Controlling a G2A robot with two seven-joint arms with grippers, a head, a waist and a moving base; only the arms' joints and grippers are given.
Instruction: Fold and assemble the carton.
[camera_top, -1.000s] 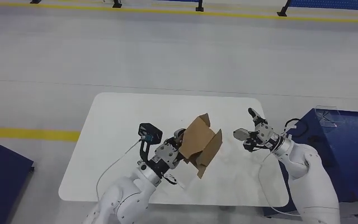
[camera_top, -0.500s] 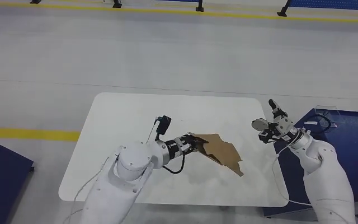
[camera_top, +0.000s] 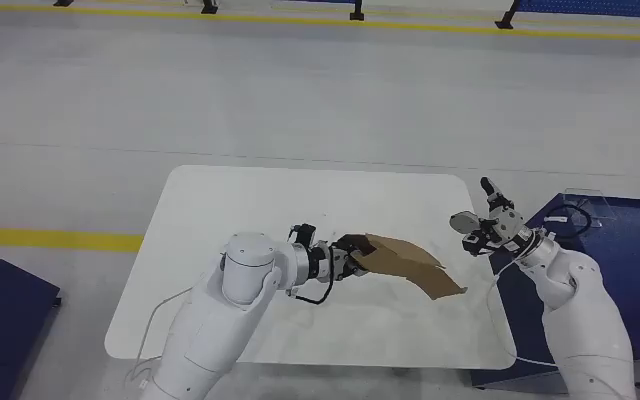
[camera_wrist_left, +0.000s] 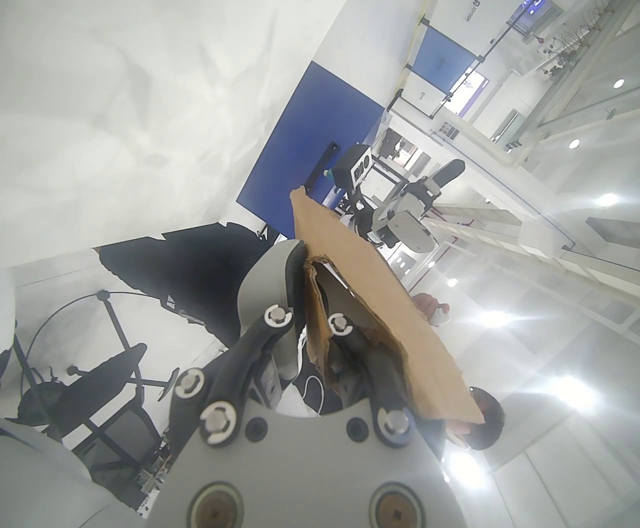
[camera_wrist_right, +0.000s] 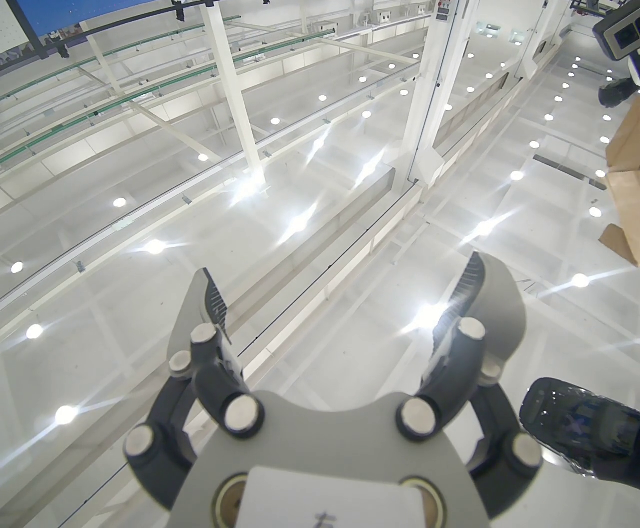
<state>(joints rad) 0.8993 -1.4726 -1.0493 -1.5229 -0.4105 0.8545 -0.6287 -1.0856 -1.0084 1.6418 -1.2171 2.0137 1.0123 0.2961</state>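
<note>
A brown cardboard carton (camera_top: 408, 263), flattened, hangs over the middle-right of the white table (camera_top: 200, 230), stretching toward the right edge. My left gripper (camera_top: 352, 254) is shut on its left end. In the left wrist view the carton (camera_wrist_left: 370, 295) runs edge-on between the fingers (camera_wrist_left: 280, 280). My right gripper (camera_top: 478, 215) stands open over the table's right edge, pointing up and away from the carton, nothing between its fingers (camera_wrist_right: 212, 300). A corner of the carton (camera_wrist_right: 625, 175) shows at the side of the right wrist view.
A blue cabinet (camera_top: 600, 240) stands close beside the table on the right. A blue object (camera_top: 20, 300) sits on the floor at the left. A yellow floor line (camera_top: 70, 240) runs past the table's left side.
The left arm swung the carton from upright and half-open to flat and low, stretched rightward over the table. The right gripper drew back to the table's right edge, then held still.
</note>
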